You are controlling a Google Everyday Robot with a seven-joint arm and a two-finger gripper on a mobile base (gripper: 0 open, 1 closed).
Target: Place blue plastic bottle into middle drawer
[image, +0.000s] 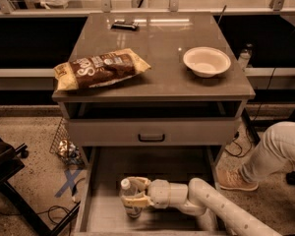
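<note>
The blue plastic bottle (130,199) stands upright inside the open middle drawer (152,168), at its front left, with its white cap up. My gripper (136,192) reaches in from the right along the white arm. Its pale fingers (139,182) sit on either side of the bottle and are starting to open. The bottle's base is at or just above the pale drawer floor.
On the table top (157,43) lie a brown chip bag (99,69), a white bowl (206,61) and a small dark object (124,25). A shut drawer front with a black handle (151,137) is above the open drawer. A person's leg (270,151) stands at the right.
</note>
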